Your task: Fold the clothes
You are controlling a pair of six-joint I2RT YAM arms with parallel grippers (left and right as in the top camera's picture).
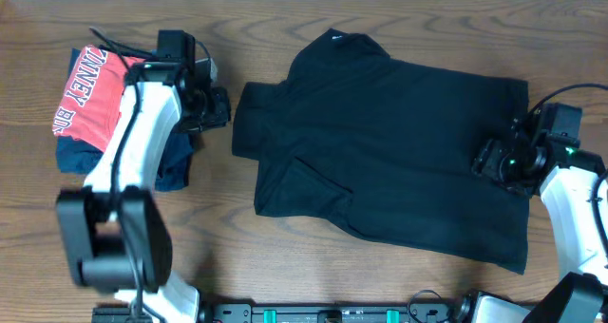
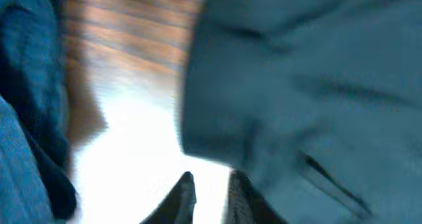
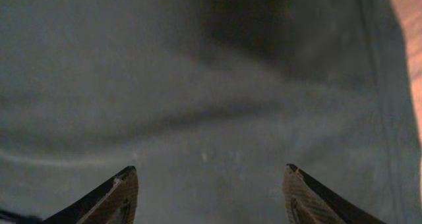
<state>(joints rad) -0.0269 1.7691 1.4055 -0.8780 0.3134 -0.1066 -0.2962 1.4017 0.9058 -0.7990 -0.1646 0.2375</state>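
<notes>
The black shirt [image 1: 389, 142] lies spread on the wooden table, collar and white neck tag toward the back, with a folded flap near its left sleeve. My left gripper [image 1: 218, 106] is just left of the left sleeve. In the blurred left wrist view its fingers [image 2: 211, 194] stand a narrow gap apart with nothing between them, at the edge of the shirt [image 2: 310, 85]. My right gripper [image 1: 492, 161] hovers over the shirt's right side. In the right wrist view its fingers [image 3: 210, 184] are wide open and empty above the dark fabric [image 3: 198, 85].
A red shirt with white lettering [image 1: 90, 95] lies on a navy blue garment [image 1: 171, 166] at the left, under my left arm. Navy cloth also shows in the left wrist view [image 2: 30, 118]. Bare wood [image 3: 410, 33] shows past the shirt's edge.
</notes>
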